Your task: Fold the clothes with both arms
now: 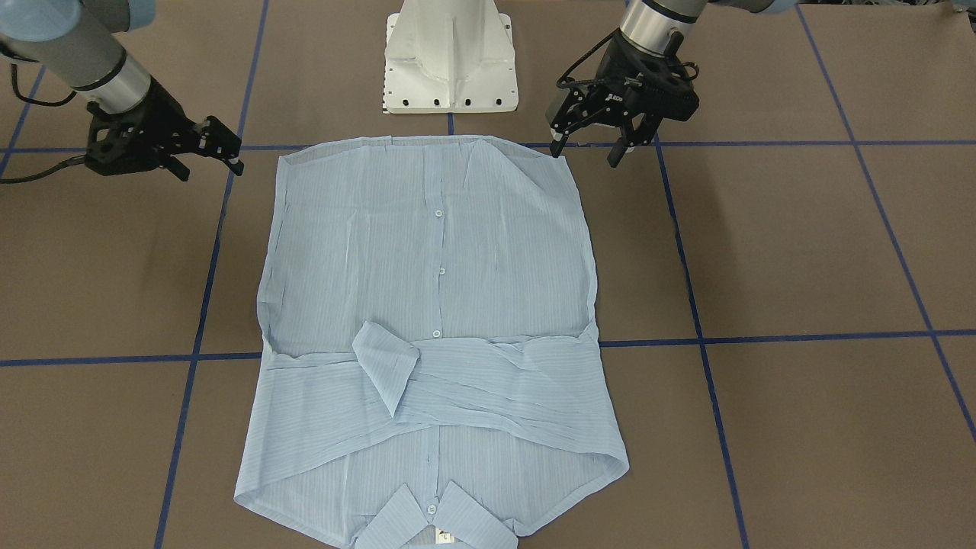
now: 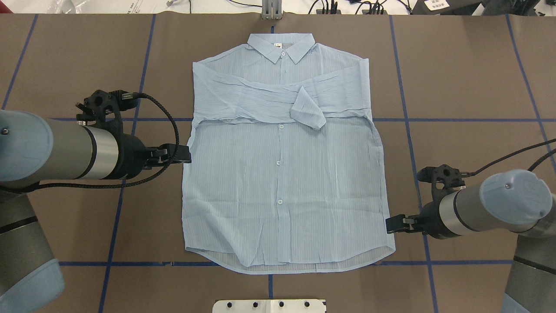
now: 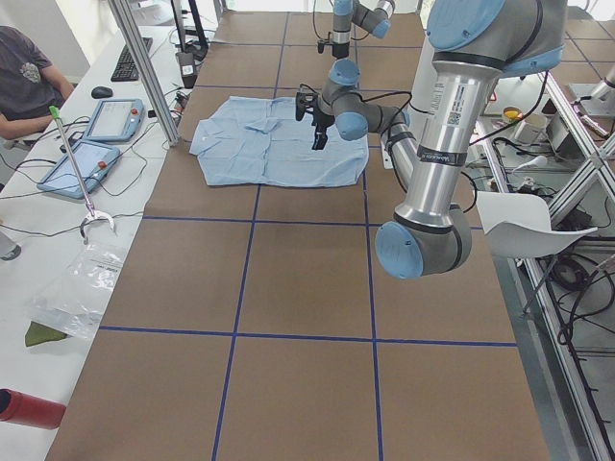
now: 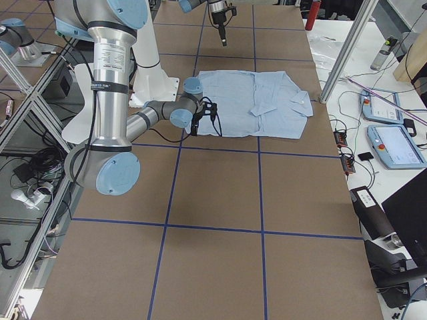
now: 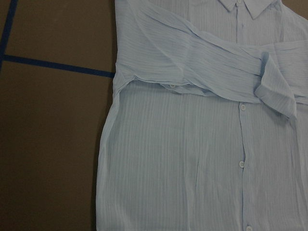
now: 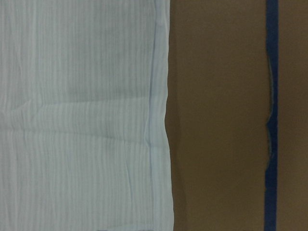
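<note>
The brown table [image 2: 456, 87], crossed by blue tape lines, fills the overhead frame. A light-blue shirt [image 2: 282, 182] lies flat at its centre, front side up and buttoned. Its hem is toward the bottom edge, and both sleeves [image 2: 243, 98] are folded across the chest. The left arm [image 2: 65, 148] comes in from the middle left of the frame and the right arm [image 2: 491, 204] from the lower right. A white pedestal [image 1: 450, 61] stands at the top centre of the front-facing view.

The left gripper [image 1: 587, 152] hangs by the shirt's left side seam, fingers spread and empty. The right gripper [image 1: 210, 169] hangs by the right side seam near the hem, also spread and empty. The collar [image 2: 281, 45] is at the top centre of the overhead frame. One cuff [image 2: 307, 114] lies over the placket, right of centre. Small white buttons [image 2: 278, 161] run down the middle.
</note>
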Tool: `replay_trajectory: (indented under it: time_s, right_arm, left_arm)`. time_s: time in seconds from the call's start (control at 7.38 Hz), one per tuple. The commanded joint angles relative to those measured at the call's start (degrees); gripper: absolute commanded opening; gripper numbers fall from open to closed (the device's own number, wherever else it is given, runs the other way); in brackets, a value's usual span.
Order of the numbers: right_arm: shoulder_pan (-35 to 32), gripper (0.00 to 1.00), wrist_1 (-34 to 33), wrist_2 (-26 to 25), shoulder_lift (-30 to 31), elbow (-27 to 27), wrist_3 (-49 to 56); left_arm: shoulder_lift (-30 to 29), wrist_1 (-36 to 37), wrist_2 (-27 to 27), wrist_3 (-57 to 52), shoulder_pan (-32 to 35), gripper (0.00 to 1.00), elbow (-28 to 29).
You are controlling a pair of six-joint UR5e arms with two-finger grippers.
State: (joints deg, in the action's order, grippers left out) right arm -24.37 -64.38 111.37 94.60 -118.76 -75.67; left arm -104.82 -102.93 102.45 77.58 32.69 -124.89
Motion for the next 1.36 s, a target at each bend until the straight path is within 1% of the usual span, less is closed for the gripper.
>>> replay_trajectory:
  time_s: [0.0,0.68,1.22]
  right_arm:
    - [2.39,0.94,-0.13,-0.54,-0.29,1.07,-0.09]
    - [1.96,0.94,-0.13,-0.45,-0.02,0.81,-0.09]
    - [3.71,0.94,-0.13,-0.54,-0.37,3.01,-0.09]
  left_arm:
    - [0.05,-0.08,-0.05,-0.06,-0.17,0.99,0.17]
    - [-0.56,-0.08,-0.05,0.03,-0.52,0.99,0.78]
    - [-0.56,-0.08,-0.14,0.03,-0.61,0.99,0.78]
